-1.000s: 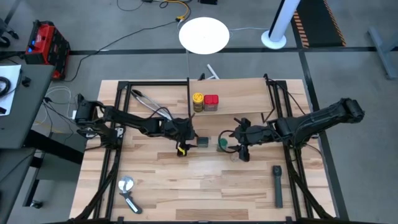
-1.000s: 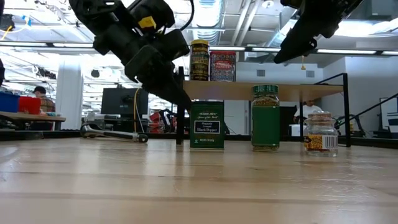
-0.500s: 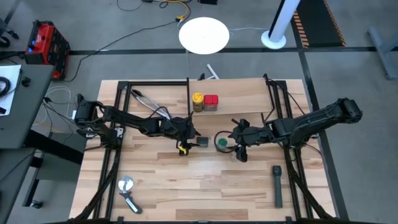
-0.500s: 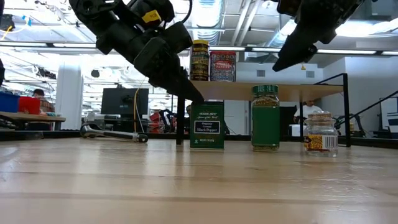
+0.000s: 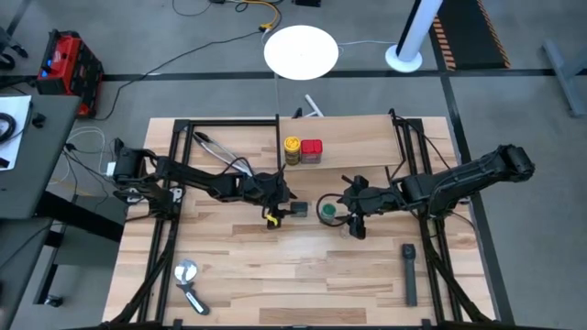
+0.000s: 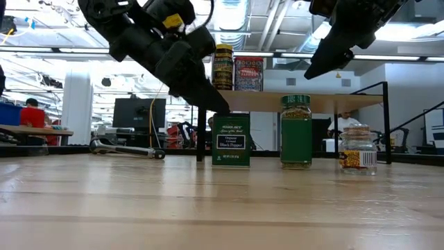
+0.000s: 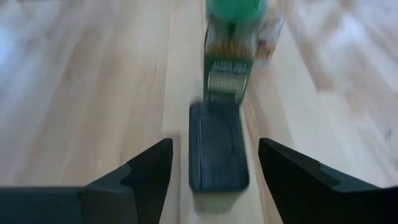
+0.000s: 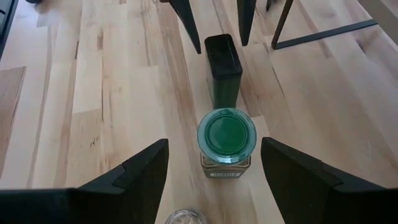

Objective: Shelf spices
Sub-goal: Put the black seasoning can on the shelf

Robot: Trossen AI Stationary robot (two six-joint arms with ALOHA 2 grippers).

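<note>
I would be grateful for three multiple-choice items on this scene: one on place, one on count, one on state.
1. Where is the yellow jar?
A. on the shelf
B. on the table beside the black bar
C. in the left claw

2. How many spices stand on the shelf?
A. five
B. two
C. none

3. The left claw is
A. shut on the dark tin
B. open around the dark tin
C. holding tongs

Answers: 1 A, beside the red tin on the panel; 2 B, yellow and red only; 3 B, fingers apart on both sides.

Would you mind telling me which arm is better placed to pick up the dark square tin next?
The left. Its gripper hangs open right over the dark tin, jaws either side, while the right gripper is lined up on the green-lidded jar.
</note>
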